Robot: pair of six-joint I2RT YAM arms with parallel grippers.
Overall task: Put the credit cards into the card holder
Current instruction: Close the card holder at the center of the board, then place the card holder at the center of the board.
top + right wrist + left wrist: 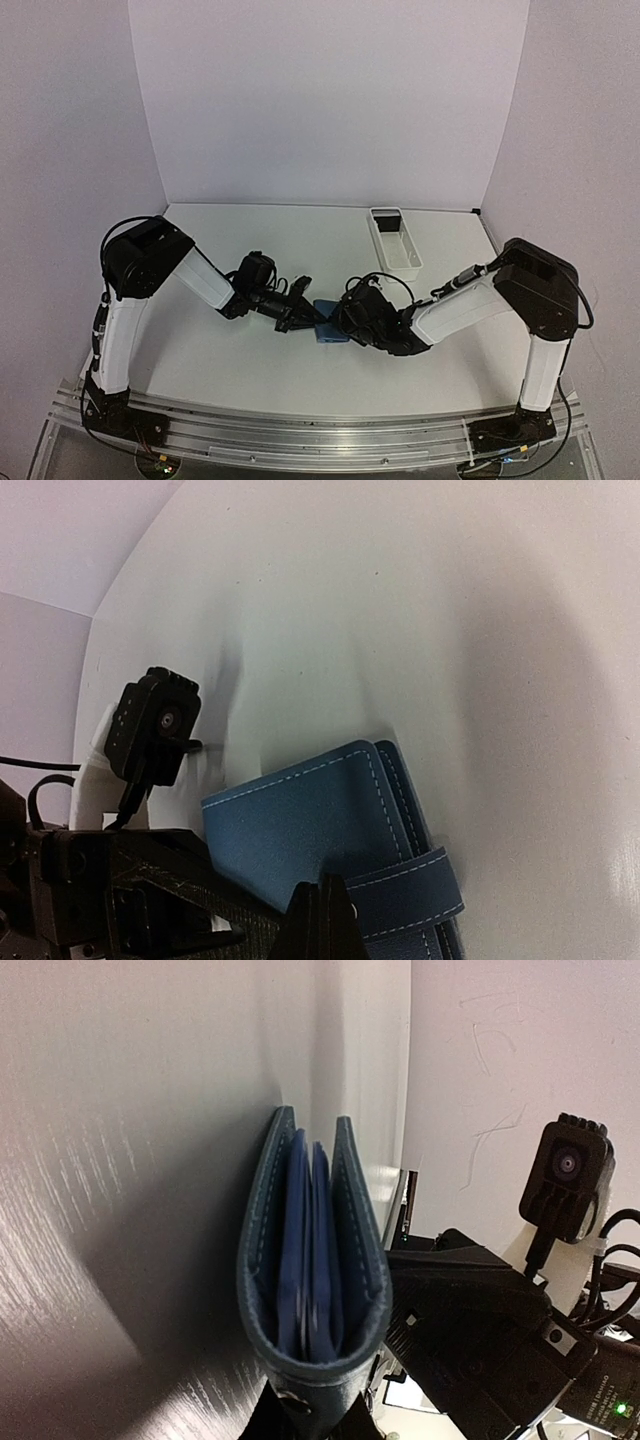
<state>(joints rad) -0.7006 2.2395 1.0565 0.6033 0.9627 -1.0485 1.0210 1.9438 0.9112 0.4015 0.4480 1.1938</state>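
Blue card holder point(327, 320) lies flat on the tabletop point(250, 235), near centre, covers slightly apart. Left pincer point(312, 1418) clenched on its left edge. Right pincer point(322, 912) fully closed, tips at the snap tab point(405, 895); can't tell if it's pinched.

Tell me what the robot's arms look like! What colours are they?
The left arm and right arm have white tube parts and chunky black joints. Thin black cables loop along them. The left gripper and right gripper are black, each with a small black camera on a white mount.
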